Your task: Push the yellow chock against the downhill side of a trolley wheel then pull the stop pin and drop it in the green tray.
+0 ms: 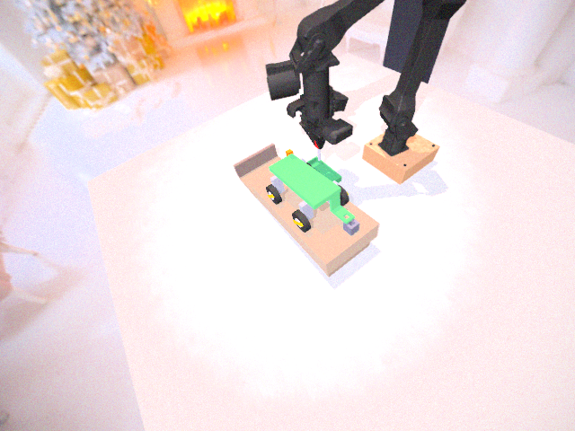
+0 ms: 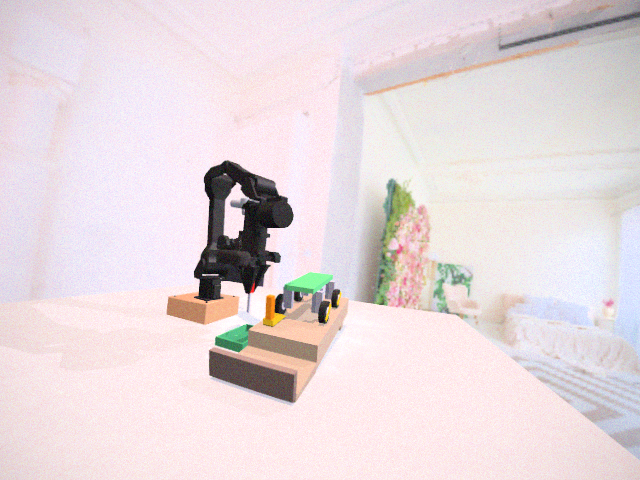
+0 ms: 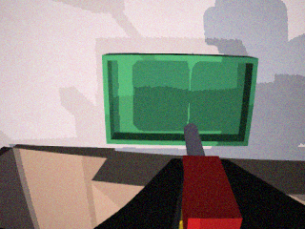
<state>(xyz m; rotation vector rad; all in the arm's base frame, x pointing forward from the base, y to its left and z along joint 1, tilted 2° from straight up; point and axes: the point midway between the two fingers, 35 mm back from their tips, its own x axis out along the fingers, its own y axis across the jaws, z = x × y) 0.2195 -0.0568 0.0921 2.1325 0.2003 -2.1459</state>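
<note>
My gripper [image 1: 317,143] [image 2: 253,287] is shut on the red head of the stop pin [image 1: 319,154] [image 2: 248,302] [image 3: 210,191], whose grey shank hangs down. In the wrist view the pin's tip overlaps the near wall of the green tray [image 1: 327,171] [image 2: 232,338] [image 3: 123,105], which looks empty. The trolley [image 1: 306,180] [image 2: 310,282] stands on the ramp [image 1: 331,243] [image 2: 289,333] [image 3: 52,186]. The yellow chock [image 2: 272,320], with its orange handle [image 1: 289,152] [image 2: 270,307], sits at the downhill side of the tray-side lower wheel; exact contact is hard to tell.
A grey block [image 1: 350,226] stands at the ramp's uphill end beneath the trolley's bracket [image 1: 338,211], whose hole is open. A dark end wall [image 1: 255,160] [image 2: 253,371] closes the downhill end. The arm's wooden base [image 1: 394,167] [image 2: 199,308] stands beyond the tray.
</note>
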